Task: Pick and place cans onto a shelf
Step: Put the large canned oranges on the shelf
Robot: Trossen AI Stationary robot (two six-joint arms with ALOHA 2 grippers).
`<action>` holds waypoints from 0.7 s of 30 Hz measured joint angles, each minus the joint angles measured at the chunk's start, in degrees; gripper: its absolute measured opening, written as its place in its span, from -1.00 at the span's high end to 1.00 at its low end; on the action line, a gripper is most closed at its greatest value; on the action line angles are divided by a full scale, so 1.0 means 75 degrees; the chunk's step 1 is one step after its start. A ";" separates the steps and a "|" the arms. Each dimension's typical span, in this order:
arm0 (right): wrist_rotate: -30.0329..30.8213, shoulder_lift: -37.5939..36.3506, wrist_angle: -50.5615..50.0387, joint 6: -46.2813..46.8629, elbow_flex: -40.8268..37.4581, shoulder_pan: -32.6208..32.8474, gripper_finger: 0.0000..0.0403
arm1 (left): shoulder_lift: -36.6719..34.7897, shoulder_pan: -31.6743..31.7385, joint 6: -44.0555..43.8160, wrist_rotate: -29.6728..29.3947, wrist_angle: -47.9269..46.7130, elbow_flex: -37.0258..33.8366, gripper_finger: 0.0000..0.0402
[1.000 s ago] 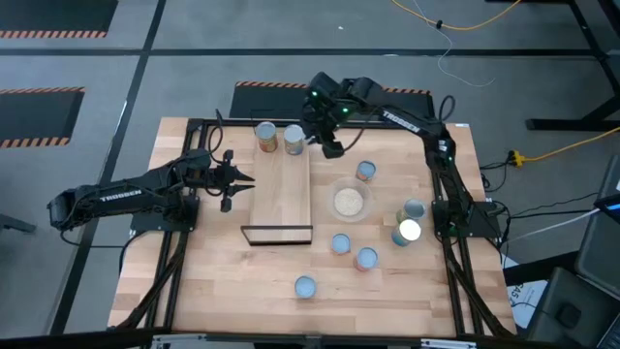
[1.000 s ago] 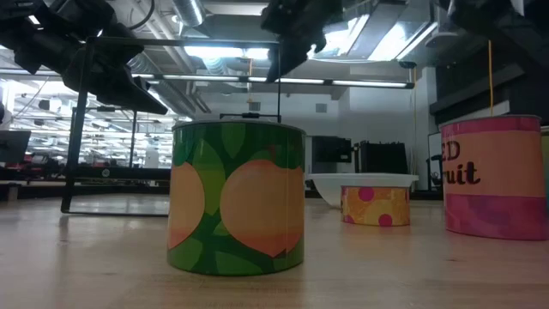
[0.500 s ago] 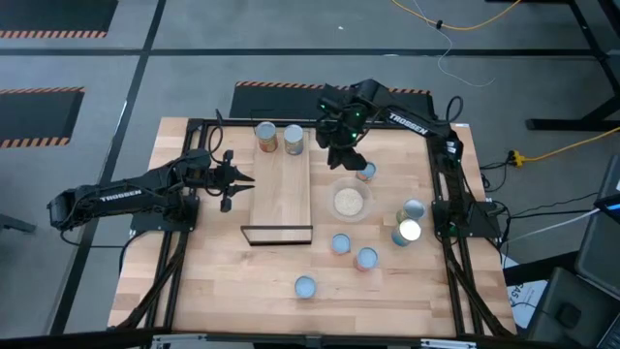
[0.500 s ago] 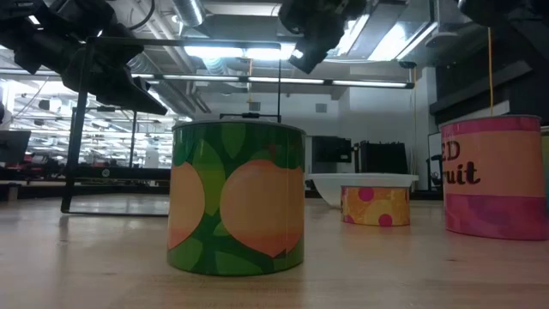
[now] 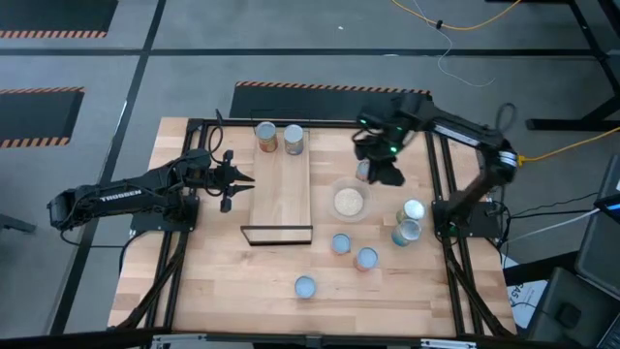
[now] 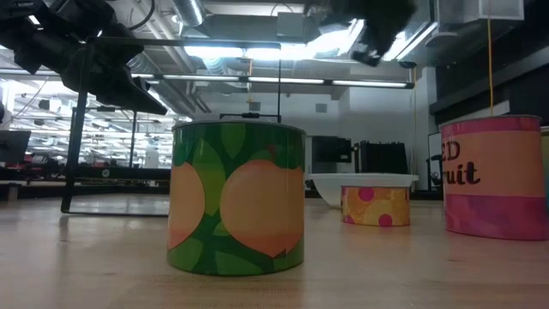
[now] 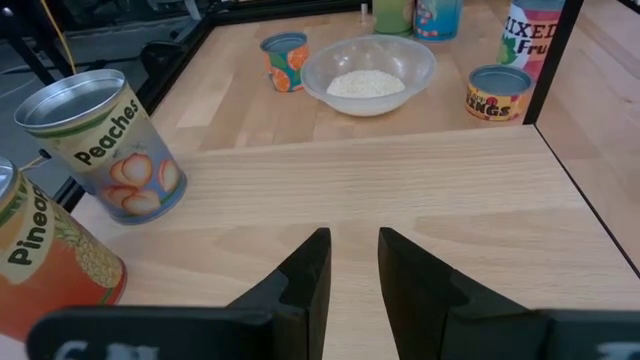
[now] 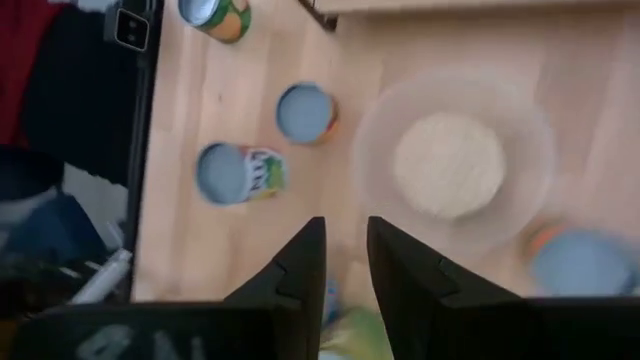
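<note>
My left gripper [image 5: 242, 180] waits near the tabletop's [image 5: 223, 291] left edge, just off the long side of the shelf [image 5: 282, 199]. Its two fingers [image 7: 305, 275] stand a narrow slot apart with nothing between them. Through my left wrist camera they point across the bare board of the shelf.

The shelf lies left of the tabletop's middle, running from the far edge toward the near one, with its thin black frame [image 5: 277, 234] at the near end. Two cans stand side by side at the shelf's far end: the pineapple can [image 5: 265, 136] on the left and the peaches can [image 5: 293, 139] beside it, close but whether touching I cannot tell.

Near the near edge, past the frame, stands a green can [image 5: 304, 286] printed with peaches; it fills the low view. A pale-topped can [image 5: 340, 243] and a red-sided can [image 5: 366, 258] stand right of the frame's end. The clear bowl [image 5: 349, 202] with pale grains sits mid-table, just right of the shelf.

My right gripper [image 5: 386, 170] hangs above the table beyond the bowl, high up, with an orange can [image 5: 362, 171] off to one side. Its fingers [image 8: 300, 270] show a small gap and pinch nothing. Two more cans [image 5: 409, 221] stand together toward the right edge.
</note>
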 joint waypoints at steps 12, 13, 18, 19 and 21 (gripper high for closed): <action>0.0132 -0.3064 0.0317 0.4204 -0.2916 0.0713 0.59 | 0.0002 0.0000 -0.0004 -0.0003 0.0006 0.0000 0.60; 0.0134 -0.3219 0.0341 0.4431 -0.3083 0.0768 0.59 | 0.0000 0.0000 -0.0003 -0.0003 0.0006 0.0000 0.60; 0.0192 -0.3754 0.0381 0.5009 -0.3910 0.0940 0.59 | 0.0003 0.0000 -0.0003 -0.0003 0.0009 0.0000 0.60; 0.0280 -0.3810 0.0388 0.5028 -0.4076 0.0949 0.59 | 0.0002 0.0000 -0.0003 -0.0003 0.0009 0.0000 0.60; 0.0530 -0.3856 0.0418 0.5230 -0.4393 0.0946 0.59 | 0.0002 0.0000 -0.0003 -0.0004 0.0009 0.0000 0.60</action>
